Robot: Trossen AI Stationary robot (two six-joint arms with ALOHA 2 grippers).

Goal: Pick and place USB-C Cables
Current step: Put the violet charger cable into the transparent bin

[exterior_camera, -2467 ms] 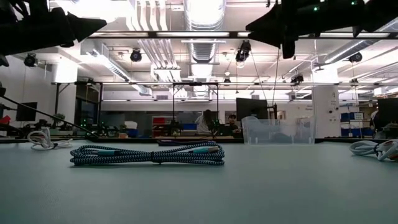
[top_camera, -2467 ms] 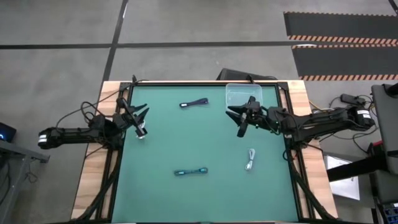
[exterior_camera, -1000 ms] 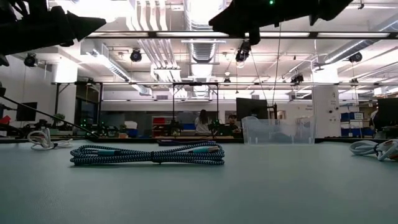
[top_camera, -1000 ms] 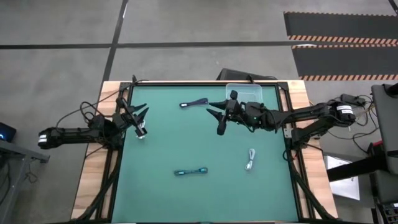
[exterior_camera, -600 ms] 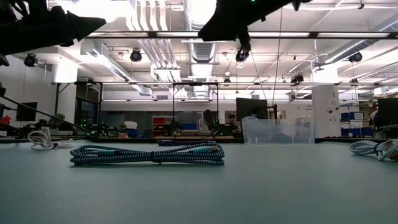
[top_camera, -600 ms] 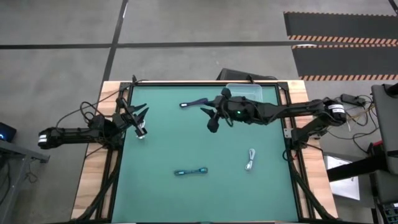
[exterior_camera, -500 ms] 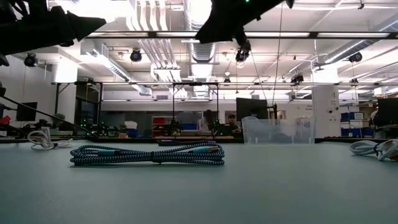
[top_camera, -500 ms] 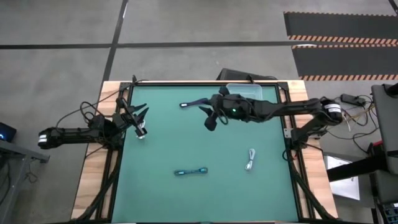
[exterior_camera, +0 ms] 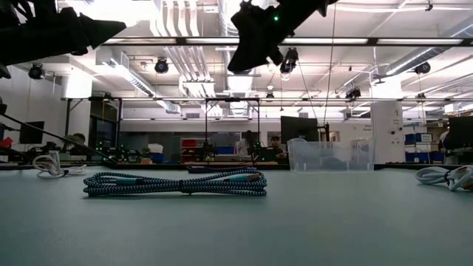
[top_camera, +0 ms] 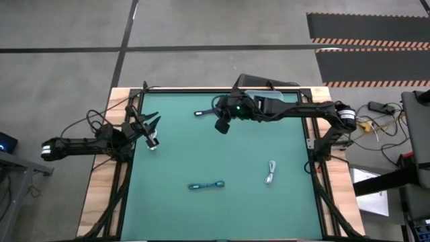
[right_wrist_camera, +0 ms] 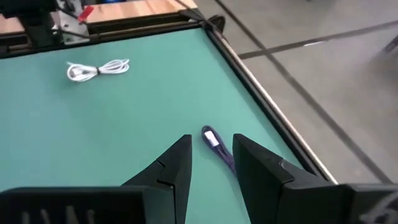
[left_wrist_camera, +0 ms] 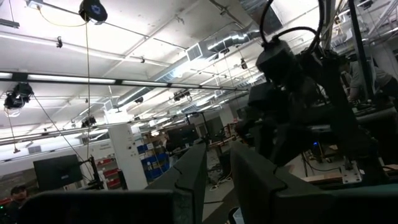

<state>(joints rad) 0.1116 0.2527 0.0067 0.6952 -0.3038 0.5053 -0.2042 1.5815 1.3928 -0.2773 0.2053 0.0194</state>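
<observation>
A dark navy USB-C cable [top_camera: 209, 111] with a pale tip lies flat on the green mat near the far edge. My right gripper [top_camera: 220, 125] hovers open just right of it and above; the right wrist view shows the cable [right_wrist_camera: 224, 154] beyond the finger gap [right_wrist_camera: 211, 142]. A teal cable [top_camera: 205, 185] lies near the front, broad in the low view [exterior_camera: 175, 182]. One white-grey cable [top_camera: 270, 172] lies at the right, and a white one [right_wrist_camera: 96, 68] at the left. My left gripper [top_camera: 149, 124] waits open at the left edge, raised.
A clear plastic bin [exterior_camera: 329, 155] stands at the far right of the mat, partly under my right arm [top_camera: 282, 111]. A black frame and wooden border [top_camera: 101, 202] ring the mat. The room with people shows beyond the table.
My right gripper has travelled from beside the bin toward the table's left and far edge, ending close to the dark navy cable, and has turned to point at a slant across the mat. The cables have not moved.
</observation>
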